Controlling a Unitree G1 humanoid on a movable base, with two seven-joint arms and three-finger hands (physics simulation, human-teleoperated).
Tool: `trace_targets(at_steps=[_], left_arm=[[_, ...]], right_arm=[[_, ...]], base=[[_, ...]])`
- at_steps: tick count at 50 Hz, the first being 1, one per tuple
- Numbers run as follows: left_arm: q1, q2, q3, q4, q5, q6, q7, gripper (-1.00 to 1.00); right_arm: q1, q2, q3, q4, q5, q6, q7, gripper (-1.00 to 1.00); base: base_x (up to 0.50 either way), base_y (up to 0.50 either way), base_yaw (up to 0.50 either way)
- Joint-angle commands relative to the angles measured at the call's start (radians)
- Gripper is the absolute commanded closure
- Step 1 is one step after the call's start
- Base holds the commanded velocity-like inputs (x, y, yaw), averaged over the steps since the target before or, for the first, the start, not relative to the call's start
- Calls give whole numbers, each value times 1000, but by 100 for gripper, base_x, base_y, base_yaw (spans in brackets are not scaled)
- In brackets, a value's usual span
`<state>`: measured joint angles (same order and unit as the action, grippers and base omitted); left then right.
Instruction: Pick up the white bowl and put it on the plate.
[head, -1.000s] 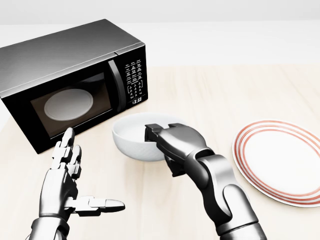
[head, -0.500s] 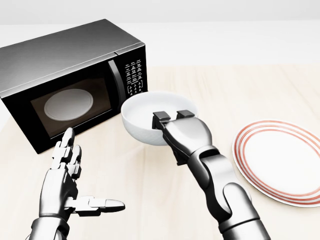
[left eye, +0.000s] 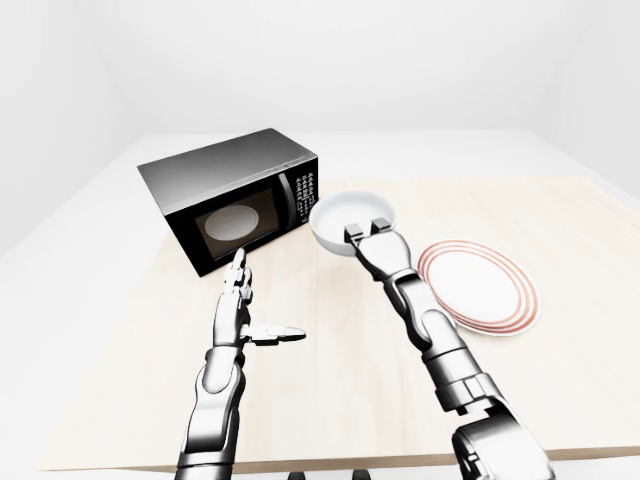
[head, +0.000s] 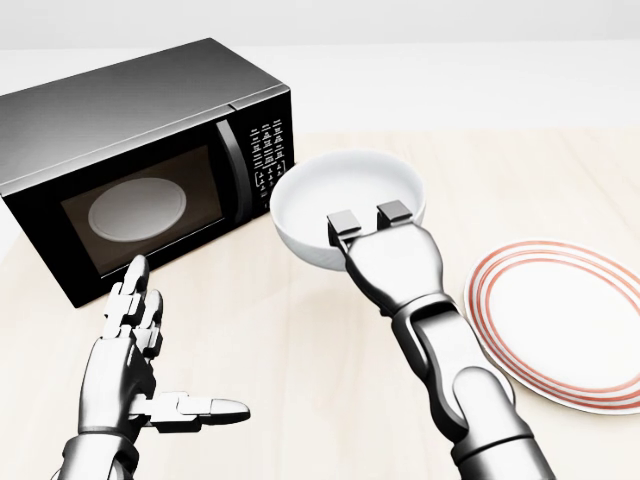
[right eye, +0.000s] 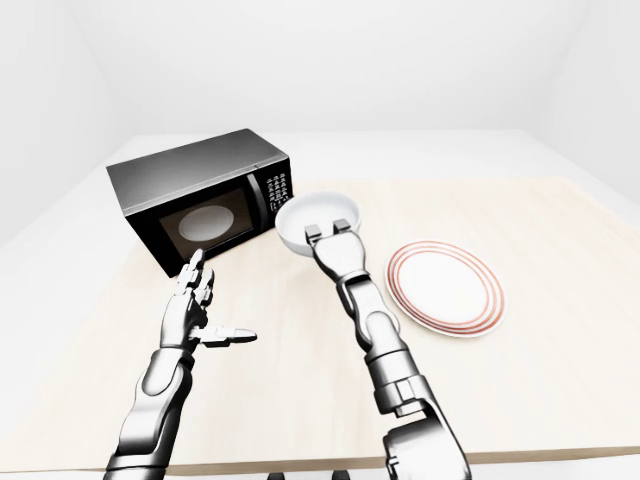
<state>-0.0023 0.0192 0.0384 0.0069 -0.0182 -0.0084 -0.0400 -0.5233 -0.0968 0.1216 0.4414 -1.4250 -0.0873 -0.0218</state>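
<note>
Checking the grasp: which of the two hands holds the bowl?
The right hand: its fingers hook over the white bowl rim. The left hand is open, empty.

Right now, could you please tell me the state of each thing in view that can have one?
white bowl: upright, empty, gripped at its rim.
right hand: shut on the white bowl.
left hand: open, holding nothing.
plate: flat on the table, empty.
microwave: door shut, clock display lit.

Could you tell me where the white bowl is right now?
In the head view the bowl sits centre, gripped by the right hand, between the microwave and the plate.
</note>
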Motion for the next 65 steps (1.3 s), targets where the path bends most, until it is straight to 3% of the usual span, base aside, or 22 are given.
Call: trace_targets(at_steps=[1, 65], left_arm=[[0, 0, 0, 0, 0, 0, 0, -100], [0, 0, 0, 0, 0, 1, 0, -100]], right_arm=[[-3, -19, -21, -25, -40, 0, -40, 100], [137, -291, -239, -73, 190, 0, -54, 100]], base=[[0, 0, 0], [0, 0, 0]])
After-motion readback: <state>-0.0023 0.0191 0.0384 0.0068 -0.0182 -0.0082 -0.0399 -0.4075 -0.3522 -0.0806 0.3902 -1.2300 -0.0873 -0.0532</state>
